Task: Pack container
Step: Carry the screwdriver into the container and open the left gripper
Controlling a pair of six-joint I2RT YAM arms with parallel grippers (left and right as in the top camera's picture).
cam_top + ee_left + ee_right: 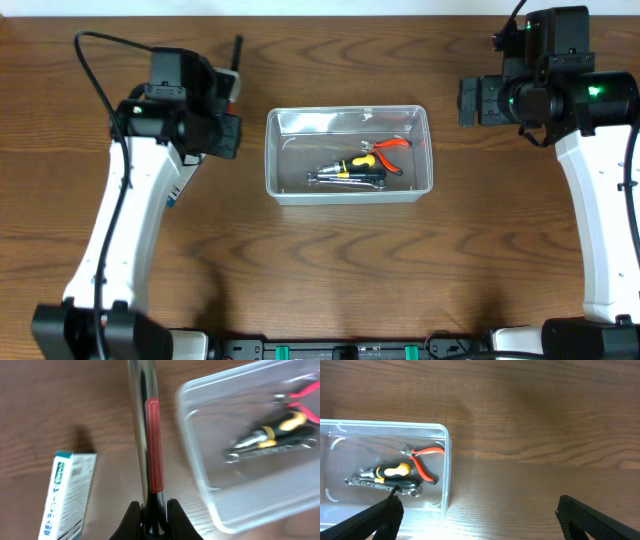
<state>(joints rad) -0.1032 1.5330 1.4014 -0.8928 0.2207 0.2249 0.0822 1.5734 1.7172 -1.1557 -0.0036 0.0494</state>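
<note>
1. Gripping the near end of a chrome tool point(142, 435) in the left pincer point(153, 505), with the jaws pressed tight on the shaft and the rest of it projecting straight ahead of the fingertips.
2. Finding the container point(200, 480) ahead and to the right of that pincer, just beside the shaft. Resting on the table point(545, 410) and already holding orange-handled pliers point(422, 460), a yellow-and-black screwdriver point(390, 471) and some chrome pieces.
3. Hanging wide open and holding nothing: the right pincer point(480, 515), with the container ahead and to its left, apart from both fingers.
4. Judging the step in hand as carrying the tool over the near wall and into the container.
5. Doing it well probably means:
   - lifting until the far tip is clearing the rim before swinging right;
   - turning the shaft along the container's long side, since it looks long for the short way;
   - lowering close to the floor, beside the pliers rather than on them, and only then opening.
6. Making out pale lettering running along the red label point(154, 445) on the shaft, but too blurred for reading.
7. Seeing teal print on the white box point(67, 495) left of the left pincer, likewise illegible, with no brand name showing.
</note>
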